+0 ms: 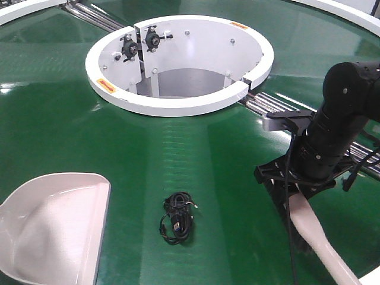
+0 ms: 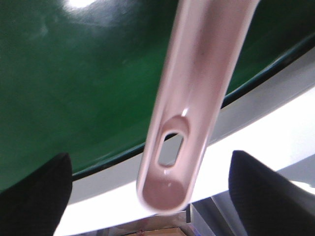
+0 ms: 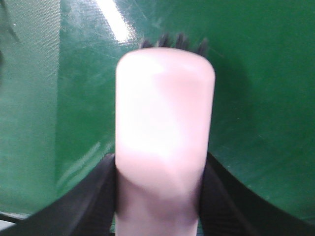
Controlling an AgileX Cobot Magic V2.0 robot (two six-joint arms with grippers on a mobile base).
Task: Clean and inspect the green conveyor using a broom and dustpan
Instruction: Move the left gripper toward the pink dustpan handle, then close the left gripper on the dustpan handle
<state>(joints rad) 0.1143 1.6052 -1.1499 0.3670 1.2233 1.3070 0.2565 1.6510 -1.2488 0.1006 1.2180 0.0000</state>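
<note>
The right tool (image 1: 291, 190) is pressed together on the broom (image 1: 323, 240). In the right wrist view its fingers (image 3: 101, 196) bear on both flanks of the cream body, and dark bristles (image 3: 172, 42) show past the far end, toward the belt. The broom is held low at 4 o'clock in the front view, handle trailing toward 5 o'clock. It looks poised for a sweep across the belt, though that is my reading.

The dustpan (image 1: 56, 222) lies at 8 o'clock on the conveyor (image 1: 71, 119), opposite the broom, a sensible place to catch what gets pushed over. Its handle (image 2: 197, 83) reaches out past the belt's edge. The left tool (image 2: 152, 196) stands spread, one finger on each side of the handle's holed end with clear gaps, so it frames the handle without pinching it.

Between broom and dustpan, at 6 o'clock, a small coil of black cable (image 1: 177, 218) lies loose on the surface. It is probably what is to be swept up.

The surface is glossy dark green with streaks of lamp glare and faint scuffs. A white ring (image 1: 178, 107) sits at 12 o'clock, and steel rollers (image 1: 89, 15) cross the seam from 11 o'clock. A white rim (image 1: 344, 12) curves past at 1 o'clock. Of the room, only pale blurred shapes show beyond the belt's edge, and I cannot tell what they are.
</note>
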